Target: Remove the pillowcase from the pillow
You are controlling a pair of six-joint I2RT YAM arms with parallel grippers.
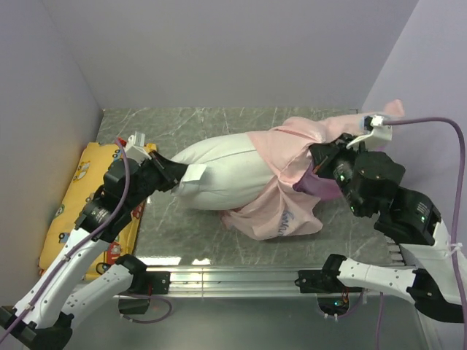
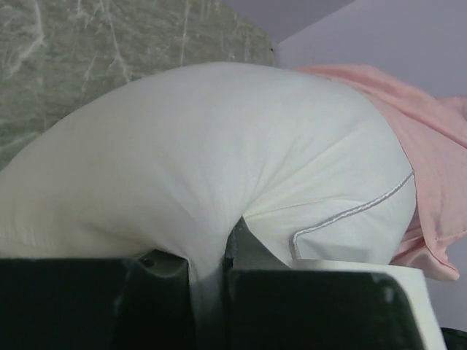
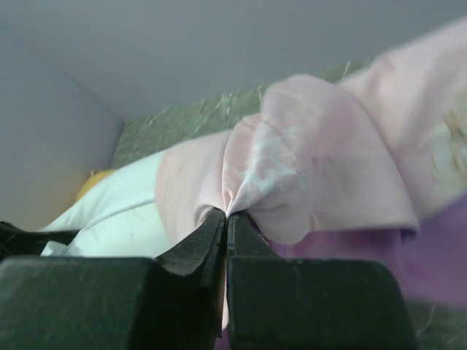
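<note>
Top view: the pillow (image 1: pixel 219 179) is held up mid-frame above the desk (image 1: pixel 219 124), its right end sitting inside the pillowcase (image 1: pixel 288 211). The left fingers (image 1: pixel 174 177) are meeting its bare left end, and the right fingers (image 1: pixel 317 155) are meeting the bunched pillowcase.
Left wrist view: the left fingers are pinching white pillow fabric, lower centre.
Right wrist view: the right fingers are pinching a pink pillowcase fold, centre frame.

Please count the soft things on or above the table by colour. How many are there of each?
White: 1, large white stuffed pillow
Pink-purple: 1, thin fabric pillowcase
Yellow: 1, cushion printed with cartoon vehicles
Total: 3
</note>
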